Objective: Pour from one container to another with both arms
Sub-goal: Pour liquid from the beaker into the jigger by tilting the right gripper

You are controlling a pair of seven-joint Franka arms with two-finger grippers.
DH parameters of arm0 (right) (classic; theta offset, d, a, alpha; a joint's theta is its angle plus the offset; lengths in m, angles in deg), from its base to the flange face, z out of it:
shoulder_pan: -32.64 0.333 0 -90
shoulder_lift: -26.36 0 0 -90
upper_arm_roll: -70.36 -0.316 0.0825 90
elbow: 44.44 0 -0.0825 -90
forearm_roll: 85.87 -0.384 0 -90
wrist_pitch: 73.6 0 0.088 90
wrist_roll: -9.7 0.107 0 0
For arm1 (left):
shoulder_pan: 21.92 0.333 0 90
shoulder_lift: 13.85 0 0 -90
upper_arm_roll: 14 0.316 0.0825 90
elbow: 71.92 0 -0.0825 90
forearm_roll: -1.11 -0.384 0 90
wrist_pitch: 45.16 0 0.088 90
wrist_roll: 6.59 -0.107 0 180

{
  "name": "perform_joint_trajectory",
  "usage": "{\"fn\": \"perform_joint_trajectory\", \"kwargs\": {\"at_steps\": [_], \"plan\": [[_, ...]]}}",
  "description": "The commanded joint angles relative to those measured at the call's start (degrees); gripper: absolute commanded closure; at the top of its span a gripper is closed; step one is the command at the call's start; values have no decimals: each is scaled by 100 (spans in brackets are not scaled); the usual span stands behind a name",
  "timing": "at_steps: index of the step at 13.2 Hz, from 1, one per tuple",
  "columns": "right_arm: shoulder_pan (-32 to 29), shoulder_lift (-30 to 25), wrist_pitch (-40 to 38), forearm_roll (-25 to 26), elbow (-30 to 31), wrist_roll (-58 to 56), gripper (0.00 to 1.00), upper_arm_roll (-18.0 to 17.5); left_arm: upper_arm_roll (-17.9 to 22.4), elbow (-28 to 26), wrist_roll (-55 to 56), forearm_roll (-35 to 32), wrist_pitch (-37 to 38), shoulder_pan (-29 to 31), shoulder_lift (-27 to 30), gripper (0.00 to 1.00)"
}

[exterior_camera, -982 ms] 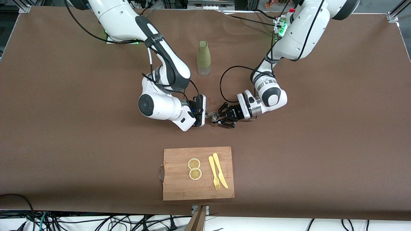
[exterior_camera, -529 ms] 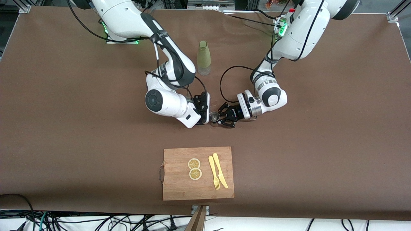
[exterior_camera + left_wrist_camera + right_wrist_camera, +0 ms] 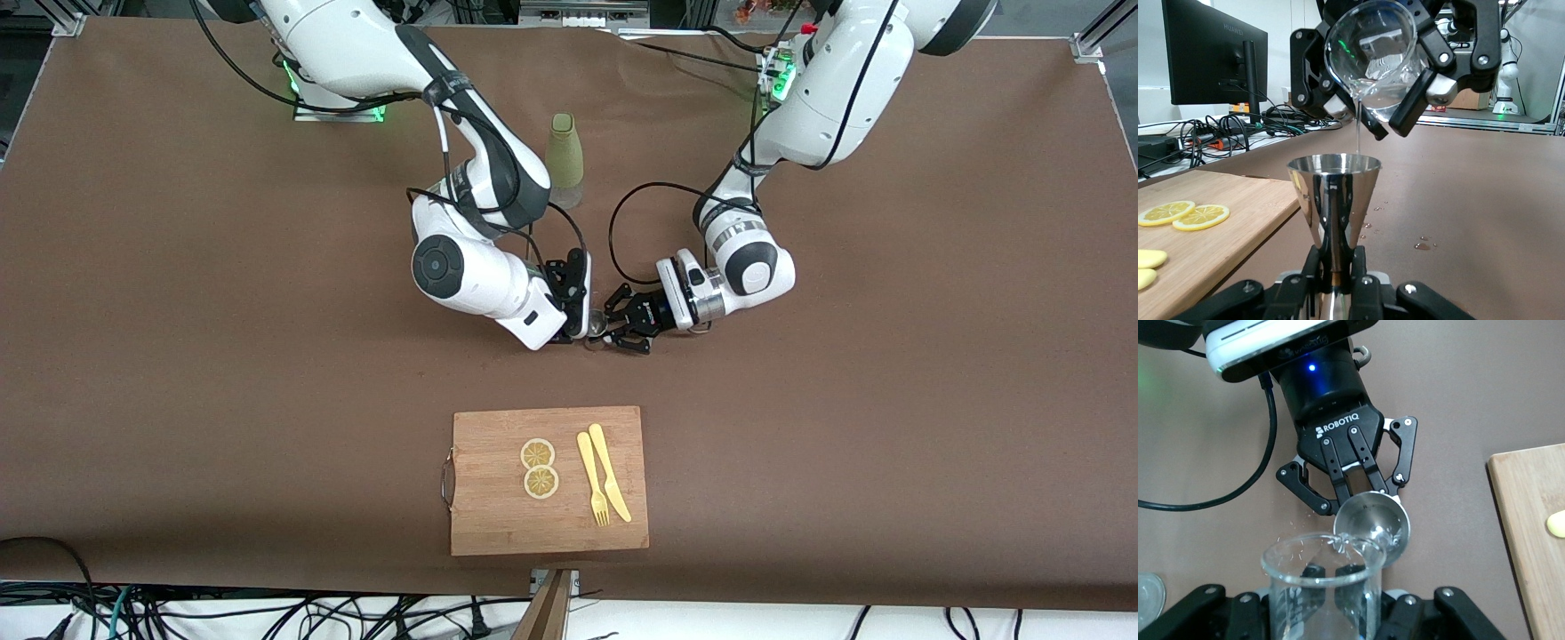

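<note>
While a thin thread of clear liquid falls from its lip, the glass beaker [image 3: 1375,67] hangs tilted over the steel jigger [image 3: 1333,200], clamped between the narrowed fingers of the right gripper [image 3: 1405,73]. That gripper sits over the middle of the table [image 3: 178,356], about midway between the edge nearest the front camera and the edge where the arm bases stand. In the right wrist view the beaker's [image 3: 1321,587] rim overlaps the jigger's [image 3: 1373,523] open mouth, and droplets cling to the glass wall.

Meeting it from the left arm's end, the left gripper [image 3: 620,327] is level with the table and pinches the jigger tightly at its narrow waist, keeping the cone upright; its black fingers [image 3: 1401,463] spread around the cup in the right wrist view. A few drops [image 3: 1423,244] of spilled liquid lie on the brown surface just beside the jigger.

Closer to the bases' edge, a green bottle [image 3: 564,160] stands upright, partly hidden by the right arm's elbow. Near the middle of the edge nearest the front camera lies a wooden cutting board [image 3: 498,516] carrying two lemon slices [image 3: 539,468] and a yellow fork [image 3: 592,480] and knife [image 3: 609,471] side by side.
</note>
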Motion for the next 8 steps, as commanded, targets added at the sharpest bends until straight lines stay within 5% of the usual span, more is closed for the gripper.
{"fn": "perform_joint_trajectory", "kwargs": {"at_steps": [1,8], "plan": [[116,-37,2,206,-36,274,100,35,-65,-103,-1038,338,7,28,37,100],[116,-10,37,207,-123,389,100,35,-65,-129,-1047,338,25,45,37,100]]}}
